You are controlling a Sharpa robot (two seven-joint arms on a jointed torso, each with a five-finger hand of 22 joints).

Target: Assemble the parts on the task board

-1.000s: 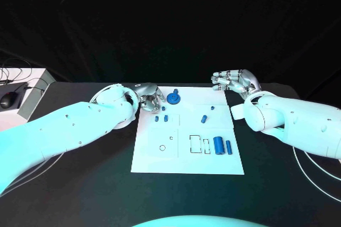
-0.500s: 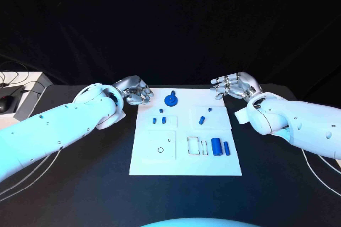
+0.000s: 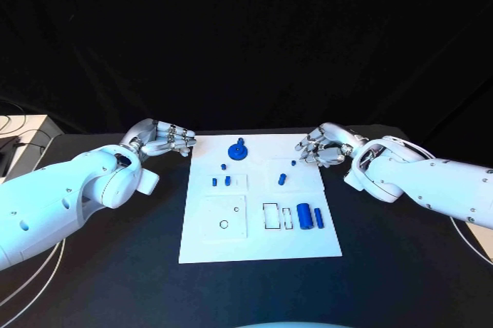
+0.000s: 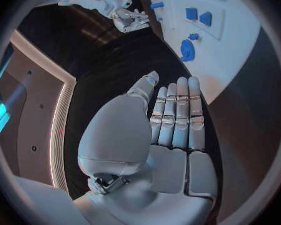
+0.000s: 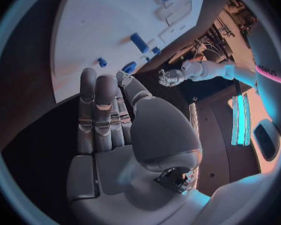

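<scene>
The white task board (image 3: 257, 235) lies in the middle of the black table. At its far end stands a blue disc with a knob (image 3: 239, 152) (image 4: 188, 50). Two small blue pegs (image 3: 221, 180) stand side by side, with another peg (image 3: 283, 177) (image 5: 139, 42) to their right. A thick blue cylinder (image 3: 304, 215) and a thinner one (image 3: 318, 217) lie near the right edge. My left hand (image 3: 162, 137) (image 4: 175, 130) hovers off the board's far left corner, fingers straight, holding nothing. My right hand (image 3: 323, 144) (image 5: 109, 120) hangs at the far right corner, also empty.
A white box (image 3: 18, 132) with cables stands at the table's far left edge. White cables (image 3: 30, 271) hang beside my left arm. Rectangular outlines and recesses (image 3: 272, 215) mark the board's near half.
My left hand has drawn back leftward from beside the blue disc to off the board's corner. My right hand has come down closer to the far right corner. The camera has shifted too.
</scene>
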